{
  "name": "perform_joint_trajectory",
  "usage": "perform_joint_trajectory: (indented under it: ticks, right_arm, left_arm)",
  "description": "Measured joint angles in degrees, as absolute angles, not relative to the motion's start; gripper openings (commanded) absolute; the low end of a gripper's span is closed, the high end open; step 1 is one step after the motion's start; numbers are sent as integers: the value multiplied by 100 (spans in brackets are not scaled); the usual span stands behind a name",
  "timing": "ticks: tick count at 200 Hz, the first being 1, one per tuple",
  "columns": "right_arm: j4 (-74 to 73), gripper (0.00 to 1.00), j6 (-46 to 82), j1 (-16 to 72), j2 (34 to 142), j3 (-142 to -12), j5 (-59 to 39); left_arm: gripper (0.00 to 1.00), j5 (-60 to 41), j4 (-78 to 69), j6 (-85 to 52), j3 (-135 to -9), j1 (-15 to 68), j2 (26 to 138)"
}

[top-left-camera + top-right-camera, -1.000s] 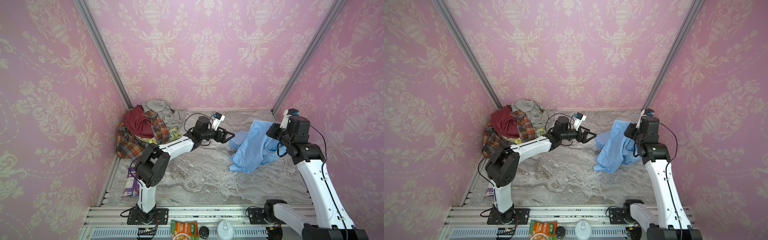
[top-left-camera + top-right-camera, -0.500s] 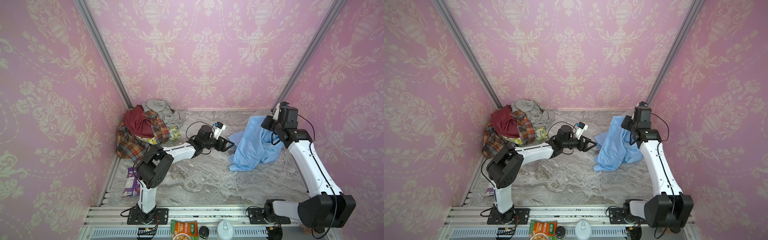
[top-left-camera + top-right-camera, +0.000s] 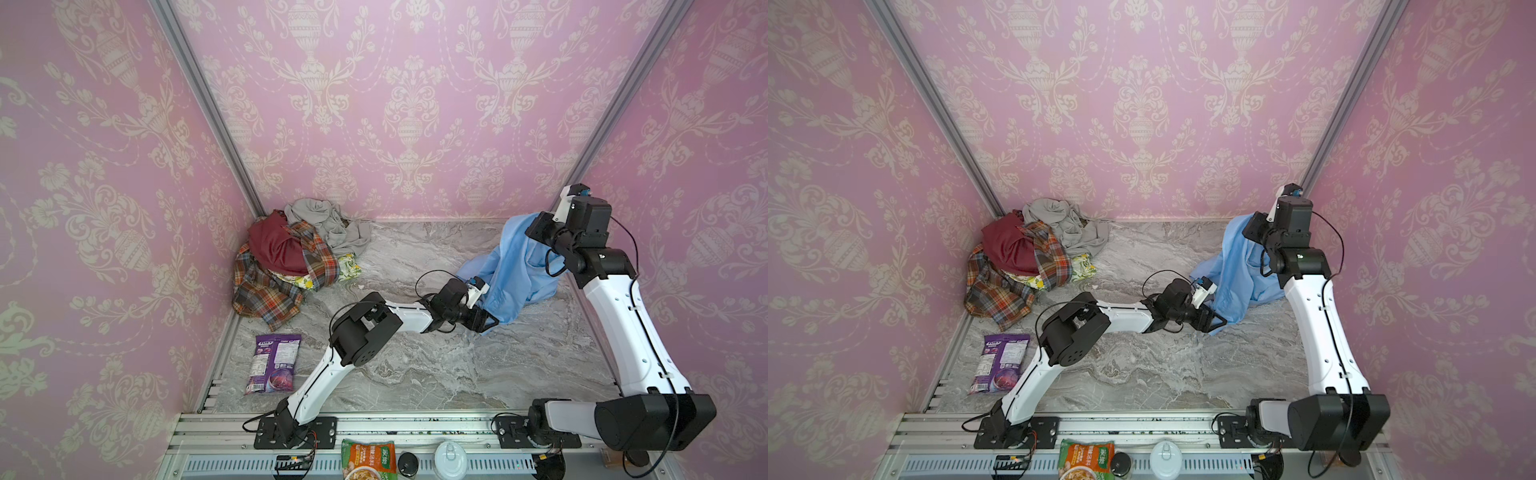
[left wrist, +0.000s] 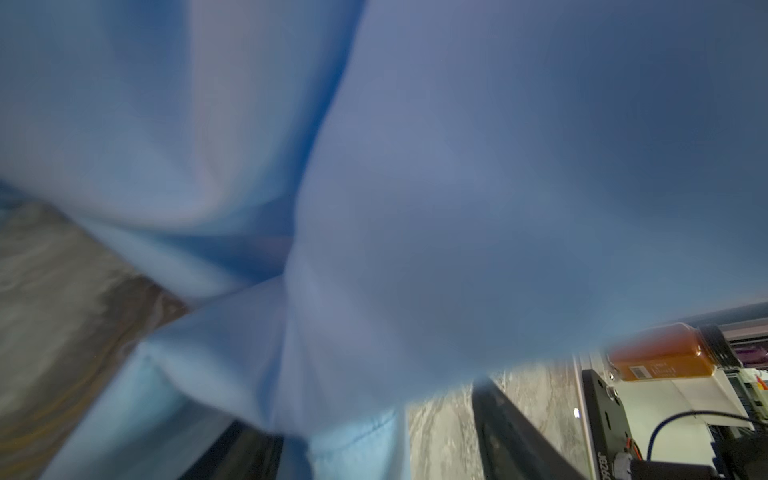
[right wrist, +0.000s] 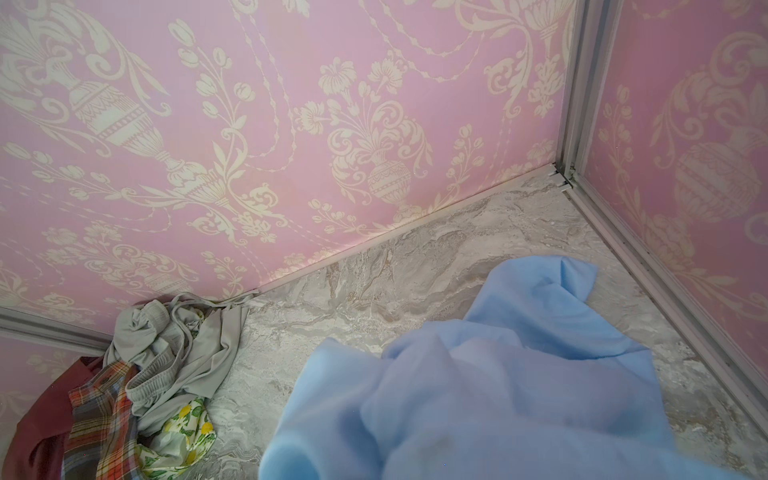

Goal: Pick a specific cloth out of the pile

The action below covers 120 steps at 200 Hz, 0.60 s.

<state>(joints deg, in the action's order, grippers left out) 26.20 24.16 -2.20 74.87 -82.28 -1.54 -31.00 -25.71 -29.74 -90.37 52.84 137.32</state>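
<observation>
Cloth (image 3: 515,266) of plain sky-blue fabric hangs at the far right of the table (image 3: 415,374), well apart from the pile (image 3: 286,266) in the far left corner. Both top views show the right tool (image 3: 1252,226) raised near the right wall. It is closed on the upper part of the cloth (image 3: 1237,266), which drapes down from it, and the lower folds reach the marble surface. From the right wrist, the blue fabric (image 5: 498,395) fills the near part of the view, with the pile (image 5: 137,395) to its left against the wall.

The left tool (image 3: 484,321) lies low over the table at the cloth's lower left edge, touching it. From the left wrist, the cloth (image 4: 415,187) covers most of the view. The dark fingers (image 4: 503,419) stand wide apart with fabric between them, and no pinch shows. A bottle (image 4: 665,353) with orange contents lies off to one side in that view.

In the pile, a grey garment (image 3: 328,224) lies farthest back and a dark red cloth (image 3: 276,249) sits on top. An orange-brown plaid garment (image 3: 266,295) spreads towards the near side, and yellow-green floral fabric (image 3: 345,268) peeks out on the right. A purple snack packet (image 3: 274,361) lies flat near the left wall, nearer than the pile.
</observation>
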Motion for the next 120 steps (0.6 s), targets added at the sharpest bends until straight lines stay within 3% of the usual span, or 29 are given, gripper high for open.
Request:
perform_joint_trajectory:
  ticks: [50,120]
  right_arm:
    - [2646,0,2421,-211,7048,-7861,-123]
    - [2615,0,2423,-211,6879,-7096,-71]
  left_arm:
    - [89,-2961,-3138,-3570,-9771,5330,14075]
    - [92,-3070,-4333,-3778,-7964,4960,13360]
